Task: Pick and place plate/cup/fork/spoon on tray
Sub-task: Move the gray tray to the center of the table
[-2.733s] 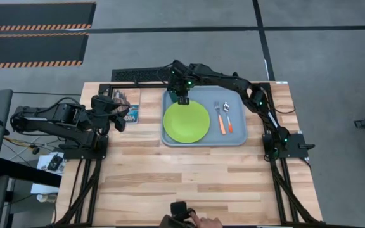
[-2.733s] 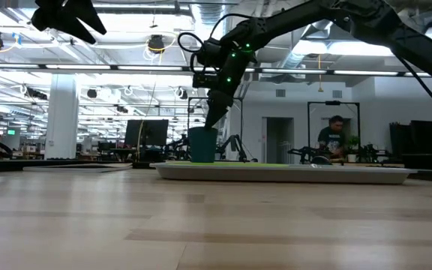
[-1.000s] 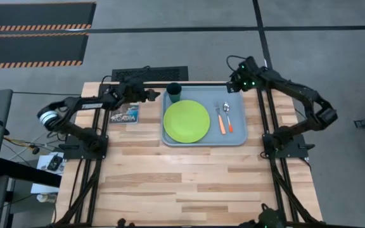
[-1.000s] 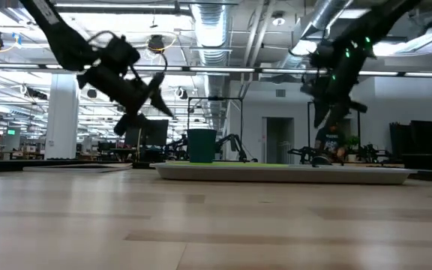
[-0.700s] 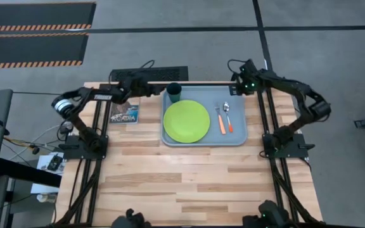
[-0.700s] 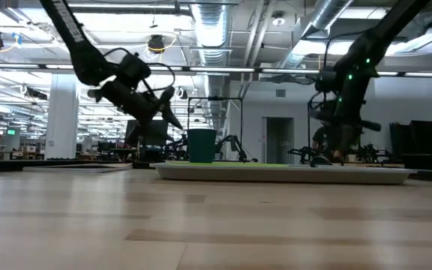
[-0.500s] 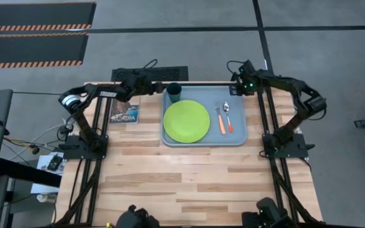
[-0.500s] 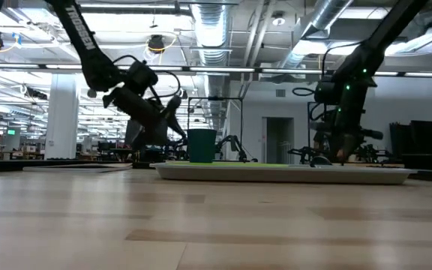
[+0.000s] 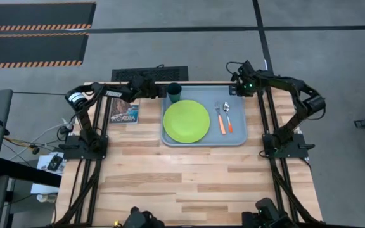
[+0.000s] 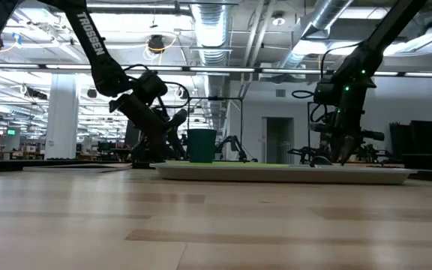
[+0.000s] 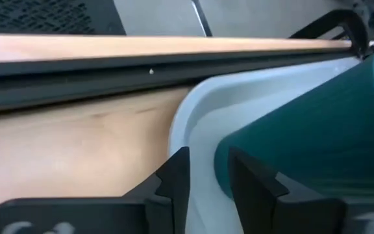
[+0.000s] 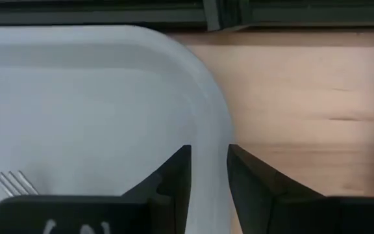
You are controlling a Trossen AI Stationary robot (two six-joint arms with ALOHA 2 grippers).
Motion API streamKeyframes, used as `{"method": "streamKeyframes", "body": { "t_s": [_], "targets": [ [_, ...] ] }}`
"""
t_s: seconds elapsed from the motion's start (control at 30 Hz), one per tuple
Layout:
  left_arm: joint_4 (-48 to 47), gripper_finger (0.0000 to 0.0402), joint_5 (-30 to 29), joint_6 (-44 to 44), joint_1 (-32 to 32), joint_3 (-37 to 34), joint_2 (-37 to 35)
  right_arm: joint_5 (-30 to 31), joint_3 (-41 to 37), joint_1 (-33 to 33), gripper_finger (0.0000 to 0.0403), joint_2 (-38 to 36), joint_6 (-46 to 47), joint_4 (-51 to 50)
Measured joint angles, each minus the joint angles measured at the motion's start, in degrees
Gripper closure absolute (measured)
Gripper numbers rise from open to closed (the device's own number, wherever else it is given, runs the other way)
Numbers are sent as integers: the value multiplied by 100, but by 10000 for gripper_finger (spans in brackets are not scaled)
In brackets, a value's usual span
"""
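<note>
The grey-blue tray (image 9: 236, 136) lies at the table's far middle. On it rest the lime-green plate (image 9: 186, 121), the teal cup (image 9: 173, 93) standing in the far-left corner, the fork (image 9: 220, 118) and the spoon (image 9: 228, 114). My left gripper (image 11: 210, 169) is low at the tray's far-left corner (image 11: 197, 114), beside the cup (image 11: 317, 130), open with a narrow gap. One finger is outside the rim and one inside. My right gripper (image 12: 210, 166) stands the same way over the far-right corner (image 12: 200, 78), pointing steeply down. The fork's tines (image 12: 8, 182) show nearby. My left gripper straddles the tray's rim (image 11: 203, 140) at the far-left corner, slanting down from the table's left; I cannot tell whether the fingers touch it. My right gripper straddles the rim (image 12: 214, 140) at the far-right corner from above; I cannot tell whether it touches. The tray lies flat on the table.
A printed card (image 9: 124, 115) lies on the wood left of the tray. A black rail (image 9: 147, 75) runs along the table's far edge, right behind both grippers. The near half of the table (image 9: 189, 183) is bare wood.
My left gripper has come down and toward the table's right, from beside the card to the tray's far-left corner next to the cup. My right gripper has moved across from the cup to the tray's far-right corner, sinking a little, then held still. The tray and dishes have not moved.
</note>
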Motion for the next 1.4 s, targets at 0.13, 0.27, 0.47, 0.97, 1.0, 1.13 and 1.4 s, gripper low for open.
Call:
{"method": "streamKeyframes", "body": {
  "t_s": [0.13, 0.27, 0.47, 0.97, 1.0, 1.13, 1.4],
  "targets": [
    [-124, 321, 34, -27, -66, -2, -2, 38, 0, 92, 282, 11, 14, -32],
    [-214, 323, 62, 2, -75, -4, -2, 248, 62, 156, 285, 148, 225, -29],
    [-233, 323, 54, 112, -18, -4, -4, 157, 374, 159, 288, 317, 344, -248],
    [-242, 323, 203, 425, 127, -4, -7, 1307, 714, 1653, 297, -360, 932, -2930],
    [-242, 323, 210, 415, 130, -4, -7, 1296, 641, 1733, 297, -363, 1053, -2892],
    [-247, 323, 393, 452, 121, -4, -7, 1083, 152, 2076, 294, -379, 1898, -2752],
    [-250, 323, 415, 679, 125, -4, -9, 977, -927, 2888, 258, -651, 3257, -2910]
  ]
}}
